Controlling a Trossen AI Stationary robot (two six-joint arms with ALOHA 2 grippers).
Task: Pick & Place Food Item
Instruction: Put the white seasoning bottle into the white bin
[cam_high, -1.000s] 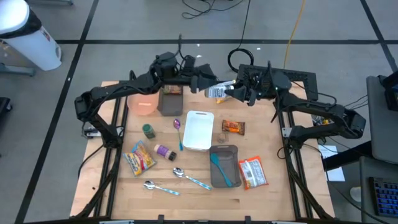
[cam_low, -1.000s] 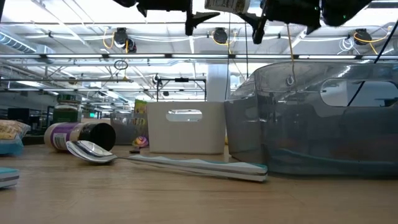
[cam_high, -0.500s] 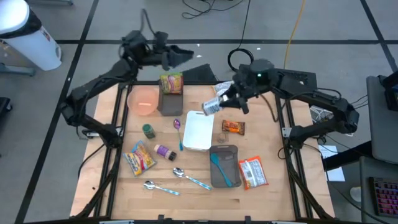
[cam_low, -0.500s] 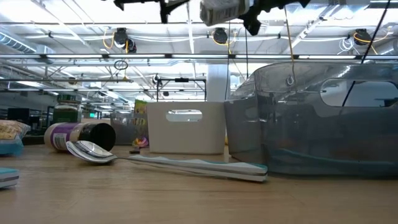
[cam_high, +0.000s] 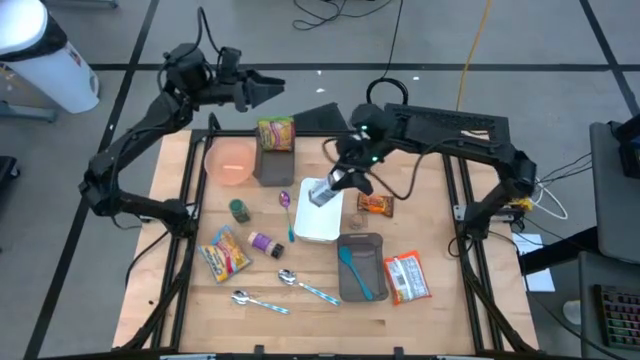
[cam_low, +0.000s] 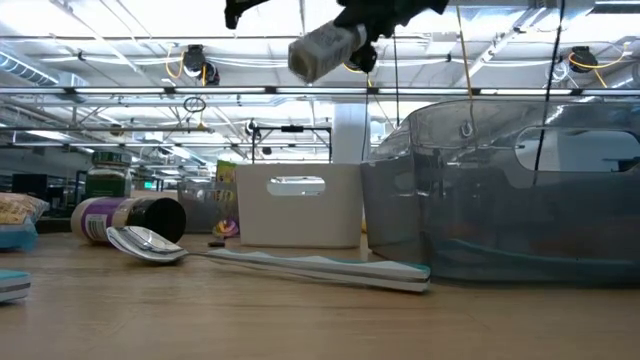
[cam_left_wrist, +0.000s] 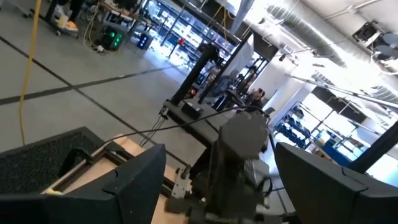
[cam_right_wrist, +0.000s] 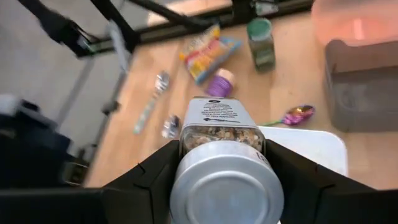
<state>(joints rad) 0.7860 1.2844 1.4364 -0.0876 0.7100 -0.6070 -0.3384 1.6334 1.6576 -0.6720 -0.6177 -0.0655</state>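
Hidden and cut-off parts

In the low view the right gripper (cam_low: 375, 15) is cropped by the top edge above the jar (cam_low: 322, 50). In the right wrist view the jar's lid (cam_right_wrist: 222, 186) runs off the bottom edge, and its label print is too blurred to read.

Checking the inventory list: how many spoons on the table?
4: purple spoon left of the white bin, two metal spoons near the front edge, teal spoon in a grey bin. None seem hidden.
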